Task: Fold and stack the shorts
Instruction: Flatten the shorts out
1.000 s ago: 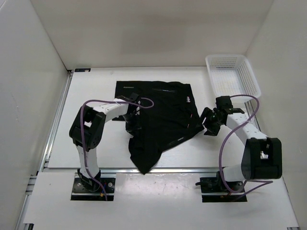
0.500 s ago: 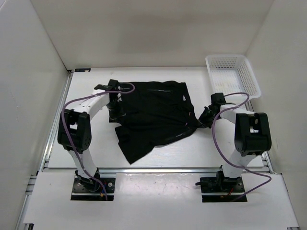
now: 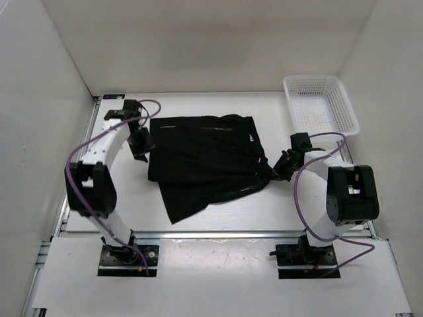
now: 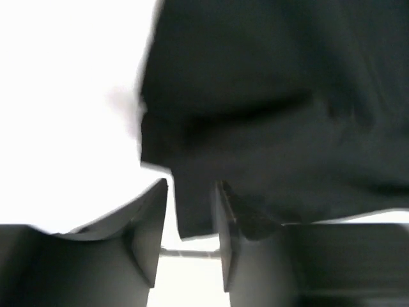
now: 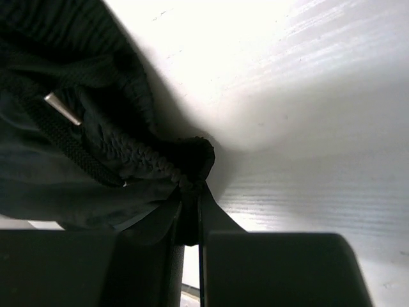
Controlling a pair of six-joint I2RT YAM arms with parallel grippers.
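The black shorts (image 3: 205, 158) lie spread across the middle of the table, one leg trailing toward the near edge. My left gripper (image 3: 141, 142) is above the middle of their left edge. In the left wrist view the left gripper (image 4: 192, 214) stands open; nothing is between the fingers, and the shorts lie on the table below them. My right gripper (image 3: 281, 168) is at the shorts' right edge. In the right wrist view the right gripper (image 5: 190, 214) is shut on the bunched waistband of the shorts (image 5: 89, 160), beside a drawstring (image 5: 61, 105) with a metal tip.
A white mesh basket (image 3: 320, 105) stands at the back right corner. White walls enclose the table on the left, back and right. A metal rail (image 3: 76, 172) runs along the table's left edge.
The left arm swung left and back, pulling the shorts' left side flatter, and its jaws have opened. The right gripper closed on the shorts' right edge.
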